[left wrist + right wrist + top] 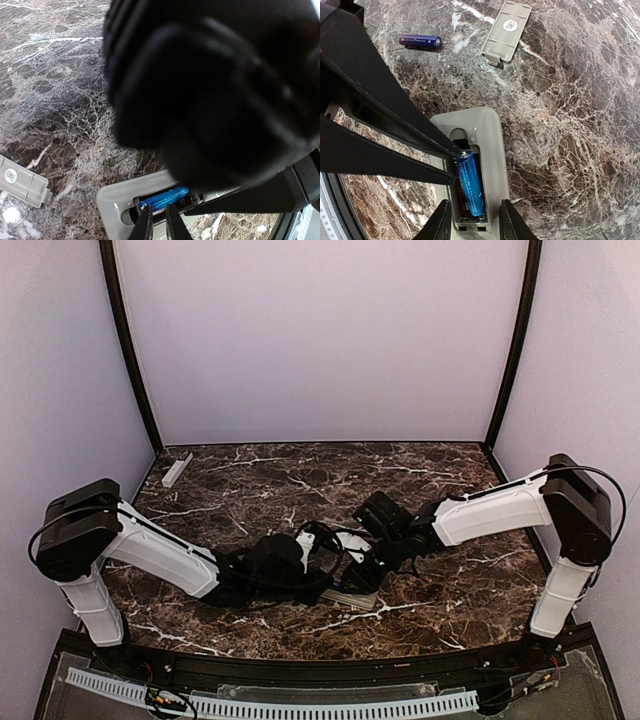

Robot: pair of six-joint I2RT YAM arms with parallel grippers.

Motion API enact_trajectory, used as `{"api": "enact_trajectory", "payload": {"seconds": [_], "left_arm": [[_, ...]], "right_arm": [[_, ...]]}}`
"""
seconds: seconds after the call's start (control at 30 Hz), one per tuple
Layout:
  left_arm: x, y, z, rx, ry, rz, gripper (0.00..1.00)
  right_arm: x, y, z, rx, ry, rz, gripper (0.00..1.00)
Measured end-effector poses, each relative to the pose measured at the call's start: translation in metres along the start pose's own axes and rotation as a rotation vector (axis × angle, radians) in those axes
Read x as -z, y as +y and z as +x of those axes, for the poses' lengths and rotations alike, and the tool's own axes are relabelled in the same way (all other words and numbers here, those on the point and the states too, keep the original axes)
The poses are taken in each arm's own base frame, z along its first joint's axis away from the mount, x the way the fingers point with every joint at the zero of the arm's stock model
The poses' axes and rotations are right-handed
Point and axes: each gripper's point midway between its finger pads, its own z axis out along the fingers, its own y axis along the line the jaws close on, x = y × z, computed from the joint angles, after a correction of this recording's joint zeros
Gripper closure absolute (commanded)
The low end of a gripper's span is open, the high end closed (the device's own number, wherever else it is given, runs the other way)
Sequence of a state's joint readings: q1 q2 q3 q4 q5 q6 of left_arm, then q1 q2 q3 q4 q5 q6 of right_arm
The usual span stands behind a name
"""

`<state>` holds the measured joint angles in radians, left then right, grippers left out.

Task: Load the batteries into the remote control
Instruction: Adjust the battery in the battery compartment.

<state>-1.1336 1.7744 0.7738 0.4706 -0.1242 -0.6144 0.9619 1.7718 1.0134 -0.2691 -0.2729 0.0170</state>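
- The remote control (pixel 487 130) lies back-up at lower centre of the right wrist view, with its battery bay (pixel 480 167) open. The right gripper (pixel 477 220) is clamped across its lower end, one finger on each long side.
- The seated battery (pixel 470 182) lies lengthwise in the bay. The loose battery (pixel 420 41) rests on the marble table (pixel 580 125) at upper left, well apart from the remote control.
- The left gripper (pixel 158 222) has its jaws at a slim gap, with the tips at the seated battery's upper end. Whether it pinches or only nudges the battery I cannot tell.
- Handling, as I judge it: the batteries are light, rigid, smooth and round, so they are apt to roll and slip. The loose one is best taken across its middle, fingers square to its length.
- The remote control looks like a light, hard plastic shell, likely to slide on the polished stone unless held by its long edges. The bay's contacts are probably the delicate part.
- Count: two batteries, one remote control, one battery cover (pixel 507 32) at top centre, and one pale bar (pixel 177 469) at the table's upper left corner.
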Motion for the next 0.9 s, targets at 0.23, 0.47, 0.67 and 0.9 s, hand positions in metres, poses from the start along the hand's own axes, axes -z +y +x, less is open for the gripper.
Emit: {"api": "enact_trajectory", "payload": {"seconds": [0.23,0.47,0.67,0.9], "left_arm": [[-0.002,0.001,0.005,-0.003,0.009,-0.005,0.91],[-0.005,0.001,0.005,-0.001,0.011,-0.008,0.93],[-0.006,0.002,0.007,-0.002,0.018,-0.013,0.93],[-0.005,0.003,0.005,-0.003,0.012,-0.021,0.89]], "right_arm": [[0.0,0.0,0.0,-0.002,0.0,0.001,0.68],[0.005,0.001,0.007,-0.026,0.005,0.001,0.41],[0.032,0.011,0.016,-0.039,-0.036,-0.019,0.35],[0.031,0.011,0.044,-0.049,-0.051,-0.031,0.34]]}}
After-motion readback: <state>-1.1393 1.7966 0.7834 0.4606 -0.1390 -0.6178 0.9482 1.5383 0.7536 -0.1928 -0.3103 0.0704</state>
